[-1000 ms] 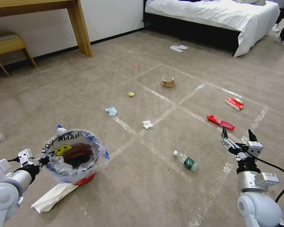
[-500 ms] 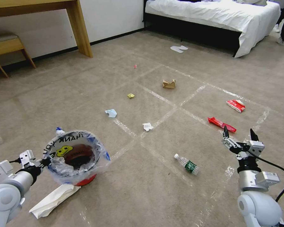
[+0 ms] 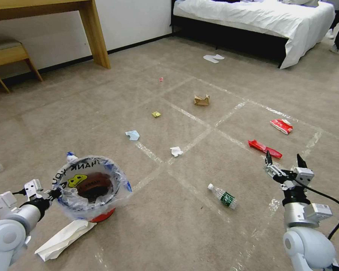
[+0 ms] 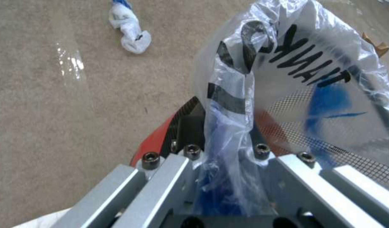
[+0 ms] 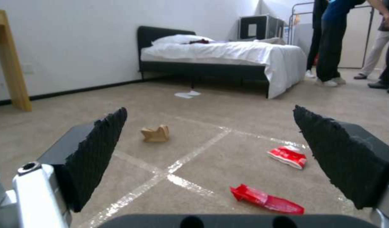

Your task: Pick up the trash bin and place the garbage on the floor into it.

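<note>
Inside the bagged trash bin (image 3: 90,186), apparently something dark brown.

A bedroom, home or hotel: a bed (image 3: 260,19) with white bedding on a dark frame stands at one o'clock, a wooden desk (image 3: 45,7) and stool (image 3: 7,51) at eleven (white slippers (image 3: 213,57) lie near the bed), beige carpet (image 3: 101,105) throughout.
</note>
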`<state>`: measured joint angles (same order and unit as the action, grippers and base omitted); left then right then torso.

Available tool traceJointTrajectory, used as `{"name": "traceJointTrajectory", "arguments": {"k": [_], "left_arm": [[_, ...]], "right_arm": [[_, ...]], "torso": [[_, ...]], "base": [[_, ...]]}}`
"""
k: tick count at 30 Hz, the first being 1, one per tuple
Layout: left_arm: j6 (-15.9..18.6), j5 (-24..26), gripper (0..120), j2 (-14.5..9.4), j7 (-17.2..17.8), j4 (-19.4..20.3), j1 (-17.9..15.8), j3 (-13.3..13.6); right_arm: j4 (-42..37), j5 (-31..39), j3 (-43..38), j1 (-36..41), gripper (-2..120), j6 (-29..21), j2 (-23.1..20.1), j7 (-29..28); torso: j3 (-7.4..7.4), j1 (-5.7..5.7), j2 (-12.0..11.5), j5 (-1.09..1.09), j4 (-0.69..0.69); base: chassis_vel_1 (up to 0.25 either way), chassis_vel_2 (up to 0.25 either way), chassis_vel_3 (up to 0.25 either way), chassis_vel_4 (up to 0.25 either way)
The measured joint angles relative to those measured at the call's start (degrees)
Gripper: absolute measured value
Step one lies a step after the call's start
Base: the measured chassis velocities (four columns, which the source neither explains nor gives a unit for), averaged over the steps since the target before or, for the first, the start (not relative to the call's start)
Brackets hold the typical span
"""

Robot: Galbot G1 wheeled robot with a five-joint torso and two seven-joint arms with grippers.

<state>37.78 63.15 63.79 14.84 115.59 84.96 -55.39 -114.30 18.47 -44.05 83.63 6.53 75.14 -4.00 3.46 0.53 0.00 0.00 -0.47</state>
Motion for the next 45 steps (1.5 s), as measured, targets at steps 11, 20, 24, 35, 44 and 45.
{"name": "traceJointTrajectory", "arguments": {"k": [11,20,24,35,44,45], "left_arm": [[-0.4,-1.5,5,0.7,-0.7,-0.4,-0.1,0.6],[-0.7,-3.0,5,1.5,-1.0,-1.2,-1.0,1.4],[-0.8,-3.3,5,1.4,-1.0,-1.9,-1.6,2.0],[-1.2,-4.1,5,1.8,-0.9,-1.4,0.5,0.3],[-1.6,-4.4,5,3.0,-0.5,-0.6,0.8,-0.1],[-1.8,-4.5,5,3.1,-0.5,-0.7,0.9,-0.1]], "right_arm": [[0.7,4.8,8.2,-4.8,100,-26.0,-17.9,-8.6],[4.9,16.4,21.7,-13.0,100,-48.8,-29.0,-14.0],[9.6,15.5,29.2,-16.0,100,-49.8,-34.2,-10.5],[22.1,11.6,48.0,-28.3,100,-49.2,-31.5,-3.1],[25.7,9.3,54.3,-30.9,100,-48.9,-30.7,-2.1],[26.4,8.8,54.7,-31.2,100,-48.9,-30.5,-2.1]], "torso": [[0.01,0.01,0.0,-0.01,0.00],[0.01,0.01,0.0,0.04,0.02],[0.01,0.01,0.0,0.03,0.00],[0.00,0.01,0.0,0.01,0.02],[0.00,0.01,0.0,-0.01,0.01],[0.00,0.01,0.0,-0.01,0.00]], "base": [[0.000,0.000,0.000,0.000],[0.000,0.000,0.000,0.000],[0.000,0.000,0.000,0.000],[0.000,0.000,0.000,0.000],[0.000,0.000,0.000,0.000],[0.000,0.000,0.000,0.000]]}}
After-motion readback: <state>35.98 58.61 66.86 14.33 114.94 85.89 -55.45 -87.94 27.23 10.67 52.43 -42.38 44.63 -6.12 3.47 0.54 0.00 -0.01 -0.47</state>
